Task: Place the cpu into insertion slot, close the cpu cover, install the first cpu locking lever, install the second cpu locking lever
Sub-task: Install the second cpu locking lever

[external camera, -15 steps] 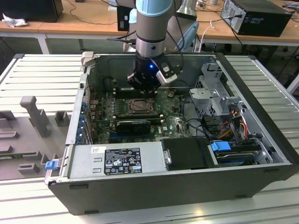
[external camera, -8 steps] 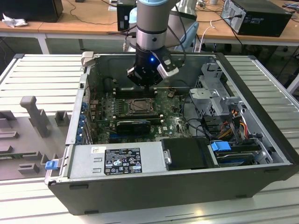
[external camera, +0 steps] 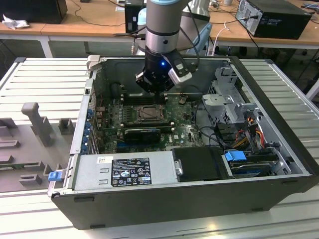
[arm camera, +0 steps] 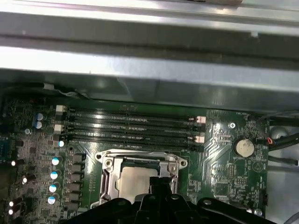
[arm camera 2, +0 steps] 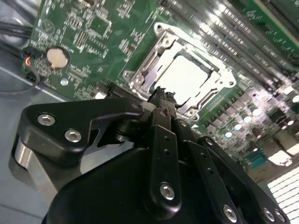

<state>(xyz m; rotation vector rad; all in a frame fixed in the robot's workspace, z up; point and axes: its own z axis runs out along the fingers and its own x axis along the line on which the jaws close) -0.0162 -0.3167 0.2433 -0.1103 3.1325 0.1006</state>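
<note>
In the second wrist view, the pincer (arm camera 2: 161,95), closed on nothing, hung just above the cpu cover (arm camera 2: 184,74), at its six-o'clock edge.

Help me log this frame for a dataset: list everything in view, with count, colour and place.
computer case: one, dark grey, open on a slatted table.
motherboard: one, green, inside the case.
cpu: one, pale silver, seated in the socket.
cpu cover: one, silver frame, down around the cpu.
memory slots: about eight, black, beside the socket.
coin battery: one, silver, on the motherboard.
power supply: one, grey, at the case's near edge.
expansion card: one, black, next to the socket.
gripper: one, black, over the socket's edge.
</note>
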